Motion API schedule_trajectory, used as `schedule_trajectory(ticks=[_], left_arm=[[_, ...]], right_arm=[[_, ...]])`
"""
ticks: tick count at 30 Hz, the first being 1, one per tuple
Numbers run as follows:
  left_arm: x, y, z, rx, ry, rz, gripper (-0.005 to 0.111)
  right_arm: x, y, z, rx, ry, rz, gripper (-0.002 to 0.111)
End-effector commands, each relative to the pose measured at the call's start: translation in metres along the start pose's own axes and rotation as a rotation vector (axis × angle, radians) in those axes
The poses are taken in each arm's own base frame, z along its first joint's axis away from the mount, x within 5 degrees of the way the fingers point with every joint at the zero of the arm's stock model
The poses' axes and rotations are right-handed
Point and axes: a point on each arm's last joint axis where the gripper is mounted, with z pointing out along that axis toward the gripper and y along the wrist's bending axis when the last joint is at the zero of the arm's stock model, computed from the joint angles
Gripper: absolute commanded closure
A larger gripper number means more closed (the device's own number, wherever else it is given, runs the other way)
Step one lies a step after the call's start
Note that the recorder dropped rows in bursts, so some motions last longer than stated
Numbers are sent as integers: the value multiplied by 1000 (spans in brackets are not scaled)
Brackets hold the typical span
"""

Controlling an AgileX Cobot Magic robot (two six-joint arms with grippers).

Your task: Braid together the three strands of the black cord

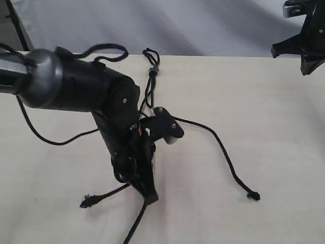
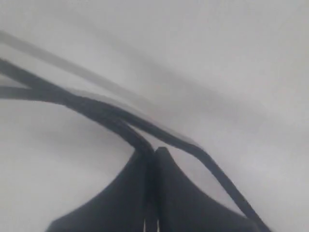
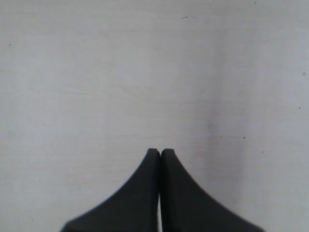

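Pinching one strand [image 1: 136,223] with the left gripper [image 1: 150,198], tips pressed together a little above the table [image 1: 264,127]. From the wrist, a thin black line curving in to the closed tips. Right gripper [image 3: 160,151] likewise pressed together, but on nothing, raised and well apart over bare tabletop.

Cord [image 1: 149,94] lying beyond the left gripper, behind its wrist, running on to a grey band [image 1: 154,71] and a knotted loop [image 1: 151,55] at the far edge. No braid to speak of yet, judging from the loose spread. Right strand [image 1: 226,155] off on the side toward the other arm, ending well apart in a small knot. Left strand [image 1: 104,195] trailing away from just beside the tips on the opposite side.

Likely trouble:
- Dragging the whole cord along instead of crossing one strand, with nothing pinning the loop end.
- Losing the thin strand on a sideways pull, given so small a bite at the very tips.
- Catching a second strand, with another passing close over the tips in the wrist view. Cannot tell whether touching.

In the way: the left arm's own bulk, hiding the place for the crossing, and the arm's smooth cable [image 1: 51,140] looping low near the left strand, easy to snag or mistake for it. Probably worth bringing the idle gripper down onto the loop end first.
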Motion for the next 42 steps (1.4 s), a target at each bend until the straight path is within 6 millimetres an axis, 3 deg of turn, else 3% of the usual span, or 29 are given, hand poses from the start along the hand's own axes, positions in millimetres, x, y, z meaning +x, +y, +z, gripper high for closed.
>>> schedule_trajectory(ticks=[1, 4, 7, 10, 16, 18, 22, 24, 27, 31, 32, 33, 34, 35, 36, 37, 41, 42], left_arm=[[9, 20, -48, -198, -79, -99, 105], [24, 41, -65, -246, -65, -199, 105], [36, 62, -68, -254, -50, -272, 105], [51, 88, -60, -251, -14, -367, 105], [56, 105, -25, -224, 58, -398, 103], [57, 106, -12, -209, 89, -405, 89], [58, 108, -4, -203, 108, -401, 47], [56, 108, -14, -225, 67, -393, 44], [54, 111, -47, -283, -62, -399, 59], [66, 120, -99, -374, -229, -449, 103], [69, 122, -110, -395, -265, -464, 106], [82, 127, -133, -430, -336, -534, 105], [87, 129, -141, -442, -359, -571, 105], [100, 135, -155, -462, -398, -638, 105], [106, 137, -158, -468, -407, -664, 105], [117, 141, -158, -477, -414, -704, 105], [135, 152, -155, -529, -466, -749, 105], [136, 153, -155, -528, -464, -754, 105]], right_arm=[[0, -4, -1, 12, -4, -9, 109], [0, -4, -1, 12, -4, -9, 109], [0, -4, -1, 12, -4, -9, 109], [1, -3, -1, 6, 8, -6, 109], [2, -3, -1, 6, 11, 1, 109], [2, -3, -1, 7, 15, 1, 109], [3, -3, -1, 7, 23, 49, 109], [3, 6, -3, -29, 37, 66, 109], [0, 30, -14, -106, 11, 46, 108], [2, 79, -32, -147, -23, -63, 108], [3, 91, -35, -155, -27, -92, 108], [8, 122, -42, -174, -38, -167, 108], [11, 135, -45, -182, -41, -197, 108], [21, 168, -51, -199, -43, -278, 108], [26, 184, -53, -204, -44, -318, 107], [39, 214, -57, -211, -39, -390, 98], [79, 285, -51, -223, 37, -510, 59], [93, 306, -46, -234, 67, -562, 54]])
